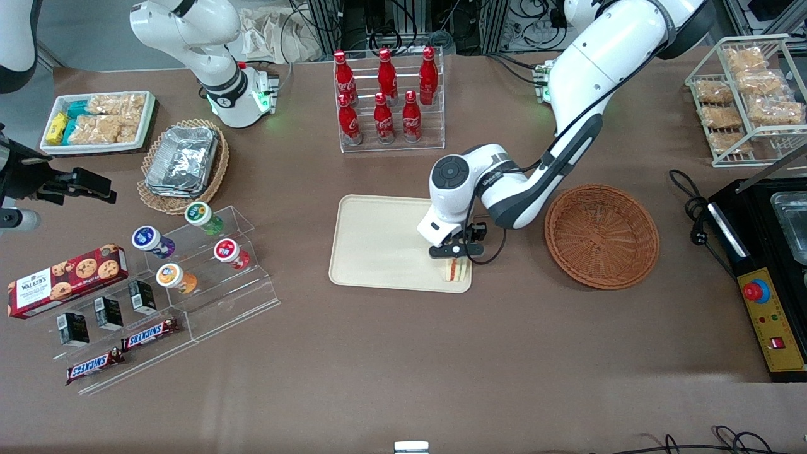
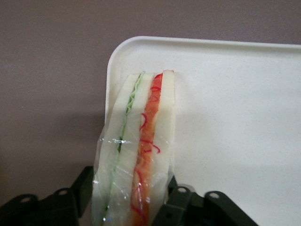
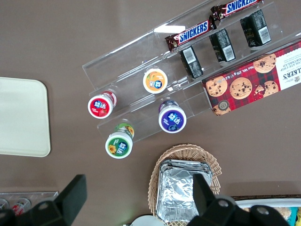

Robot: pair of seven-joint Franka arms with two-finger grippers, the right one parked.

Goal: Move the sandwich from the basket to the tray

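Now the gripper [image 1: 455,255] is low over the tray [image 1: 378,246], near the tray's corner that is closest to the front camera and the basket [image 1: 602,236]. Its two fingers [image 2: 181,207] are closed tight on the sandwich [image 1: 456,269], one on each side. The sandwich stands on its edge in clear wrap, with a green stripe and a red stripe between the white bread. It sits right at that tray corner. From the gripper, the round brown basket is at about three o'clock in the front view, just beside the tray. It has nothing in it.
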